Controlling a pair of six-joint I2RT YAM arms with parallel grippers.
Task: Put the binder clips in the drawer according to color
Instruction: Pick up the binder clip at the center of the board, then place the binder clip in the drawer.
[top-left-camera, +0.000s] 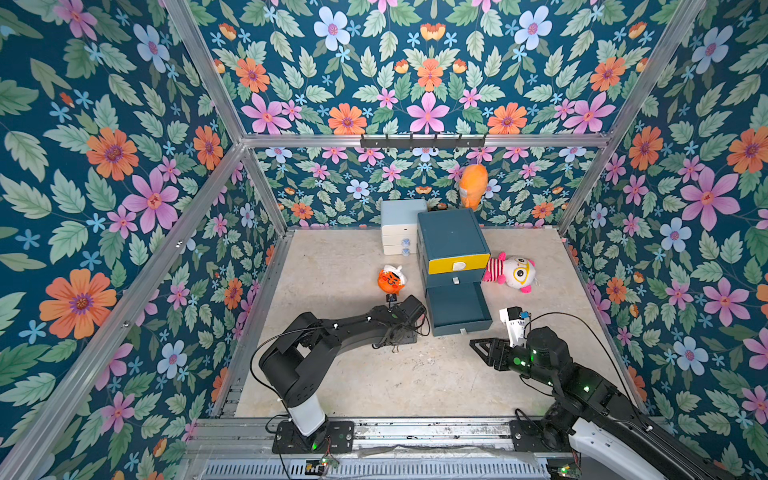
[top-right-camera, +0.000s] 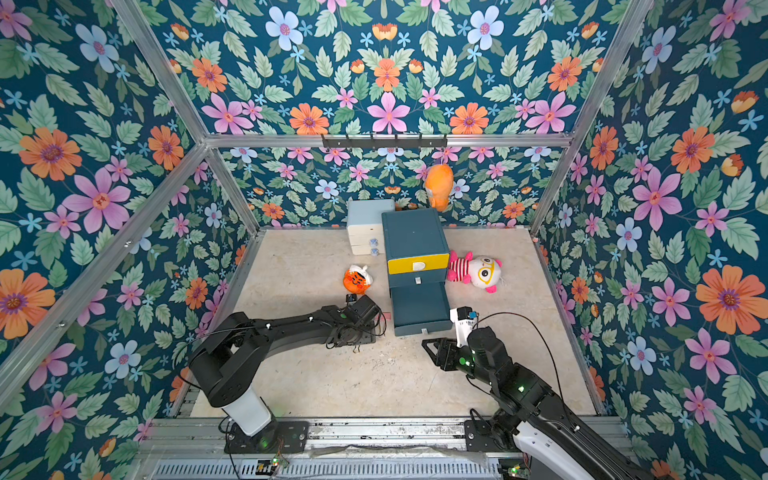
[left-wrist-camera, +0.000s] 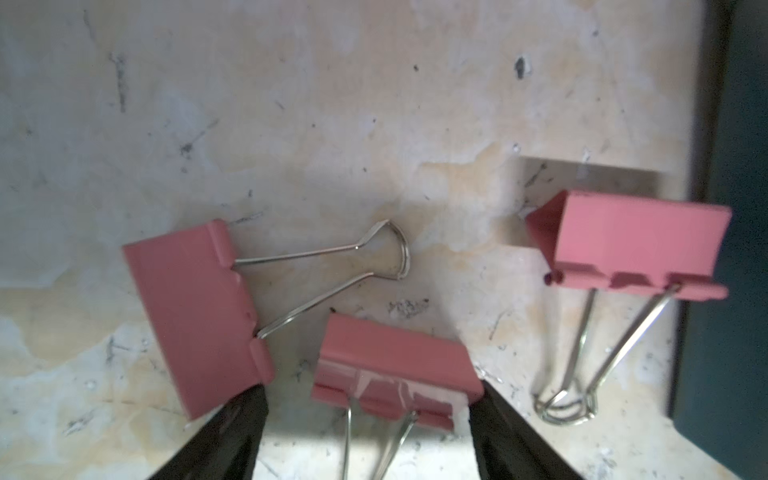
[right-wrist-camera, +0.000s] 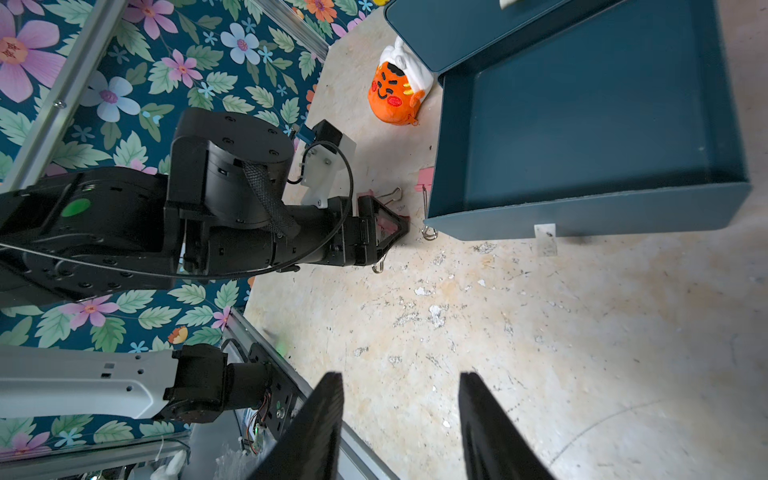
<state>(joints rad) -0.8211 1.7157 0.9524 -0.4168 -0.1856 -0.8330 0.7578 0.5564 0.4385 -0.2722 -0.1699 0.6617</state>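
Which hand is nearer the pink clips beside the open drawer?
Left. The left hand straddles the middle pink clip; the right hand hangs over bare tabletop, apart from it.

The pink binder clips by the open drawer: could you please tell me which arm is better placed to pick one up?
Left. The left gripper hangs open around the middle pink clip, beside the drawer; the right gripper is open over bare tabletop, away from the clips.

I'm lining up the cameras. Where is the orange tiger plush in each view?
In a top view: orange tiger plush lies left of the open teal drawer.
In a top view: same place.
Left wrist: not in it.
Right wrist: upper middle, by the drawer.
Shared landmark: that drawer.
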